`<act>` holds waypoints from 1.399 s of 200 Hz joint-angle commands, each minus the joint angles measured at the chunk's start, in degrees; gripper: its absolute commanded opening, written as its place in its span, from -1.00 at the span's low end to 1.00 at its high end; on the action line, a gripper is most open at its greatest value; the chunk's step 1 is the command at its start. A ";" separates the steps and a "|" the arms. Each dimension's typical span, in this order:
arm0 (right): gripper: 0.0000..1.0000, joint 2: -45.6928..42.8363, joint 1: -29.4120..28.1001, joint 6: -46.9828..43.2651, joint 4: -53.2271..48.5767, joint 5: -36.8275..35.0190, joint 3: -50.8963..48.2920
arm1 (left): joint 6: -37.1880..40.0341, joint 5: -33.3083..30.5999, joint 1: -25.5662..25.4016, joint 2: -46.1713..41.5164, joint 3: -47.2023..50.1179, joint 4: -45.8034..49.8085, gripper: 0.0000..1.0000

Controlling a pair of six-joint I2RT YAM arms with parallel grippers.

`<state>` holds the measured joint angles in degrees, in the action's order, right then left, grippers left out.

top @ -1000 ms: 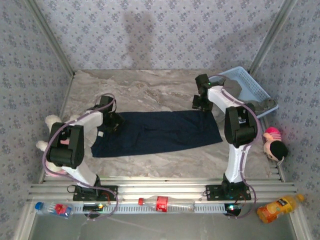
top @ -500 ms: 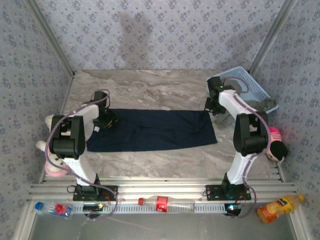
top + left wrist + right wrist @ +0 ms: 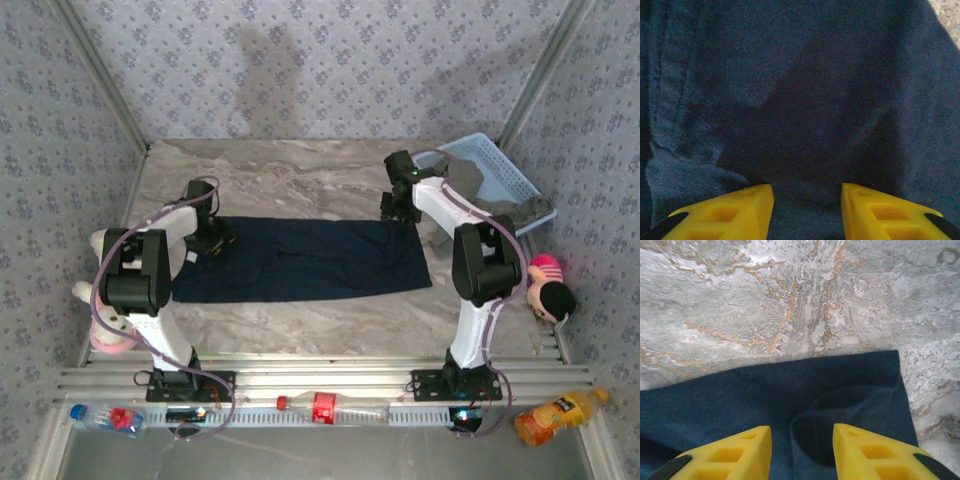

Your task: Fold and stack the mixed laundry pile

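**Navy T-shirt lies in a narrower strip, both grippers loose above it**

Navy T-shirt is spread across the middle of the table, its long side running from left to right. Compared with one second ago, the strip is less deep and its near edge has pulled back from you. Its right end has also drawn in a little.

Your right gripper swung out toward the light blue basket and has now come back. It hangs over the far right corner of the shirt with its fingers partly apart. A small raised fold of cloth lies under the gap, and nothing is pinched.

Your left gripper has shifted slightly to the left. It stands just above the cloth at the left end, jaws also partly apart and holding nothing.

I judge that one lengthwise fold is done and released. The shirt probably still needs a fold across its length. The grey-olive garment seems to lie at the basket, not yet folded, so stacking is still far.
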<state>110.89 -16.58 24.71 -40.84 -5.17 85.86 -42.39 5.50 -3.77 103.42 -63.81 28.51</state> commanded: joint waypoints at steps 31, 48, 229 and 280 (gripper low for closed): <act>-0.39 4.58 -1.53 -2.54 -4.13 -2.94 2.64 | 0.51 -1.28 0.02 1.02 2.11 3.39 -0.14; -0.76 4.09 -1.36 -2.05 -4.45 -4.20 2.34 | 0.46 -1.41 -0.01 0.95 2.07 3.45 -0.15; -0.03 -8.83 6.68 6.39 -4.37 -3.50 -8.77 | 6.52 1.37 -1.59 -5.78 -7.78 14.17 0.24; 0.04 -6.75 6.01 4.46 -1.29 3.39 -8.21 | 9.02 7.16 -15.13 -8.11 -9.46 17.26 0.12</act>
<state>102.61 -9.87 30.57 -41.89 -4.16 76.16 -35.42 7.60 -11.07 96.47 -72.84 41.23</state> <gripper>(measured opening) 0.522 0.584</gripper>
